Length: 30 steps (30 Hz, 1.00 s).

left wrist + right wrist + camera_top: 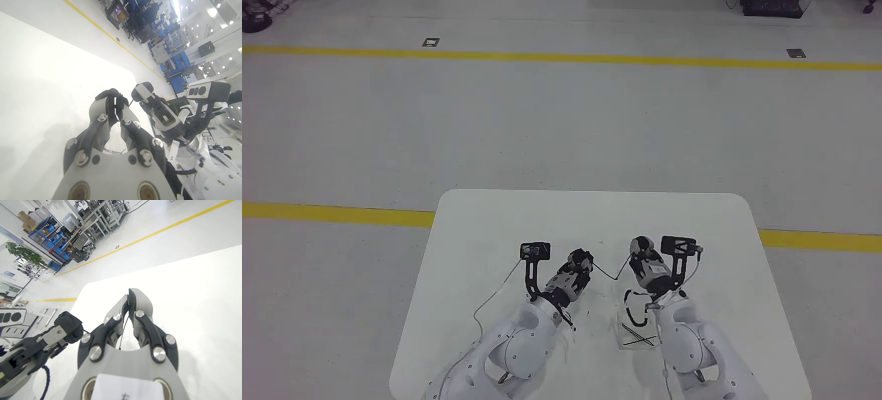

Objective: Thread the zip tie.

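Low in the middle of the top view, the left pincer and right pincer were each clenched on the tie, above the worktop. Whether tip had entered head could not be told; threading seemed unfinished.

Top camera over shared table; wrist cameras just behind left pincer, right pincer.

Bright, even light fills all 3 views. In the left wrist view the ceiling lamps burn as white spots, and glare washes the white desk almost featureless. The 2 wrist views bow straight lines near their edges, like the yellow floor line.
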### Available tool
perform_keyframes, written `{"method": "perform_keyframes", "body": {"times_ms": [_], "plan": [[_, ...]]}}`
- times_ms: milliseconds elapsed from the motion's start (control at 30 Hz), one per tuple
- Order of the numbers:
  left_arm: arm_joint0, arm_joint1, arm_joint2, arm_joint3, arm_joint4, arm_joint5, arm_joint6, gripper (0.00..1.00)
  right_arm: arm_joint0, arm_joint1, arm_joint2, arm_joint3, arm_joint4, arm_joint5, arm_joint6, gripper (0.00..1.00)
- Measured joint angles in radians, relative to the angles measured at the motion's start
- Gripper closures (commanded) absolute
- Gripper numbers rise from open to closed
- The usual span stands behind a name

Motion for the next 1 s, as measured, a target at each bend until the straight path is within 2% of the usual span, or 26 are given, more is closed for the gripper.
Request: {"method": "perform_keyframes", "body": {"times_ms": [1000], "plan": [[0.0,0.0,0.0,0.0,0.0,0.0,0.0,1.0,0.022,-0.014,-0.006,0.01,0.001,-0.009,0.013,1.0]]}}
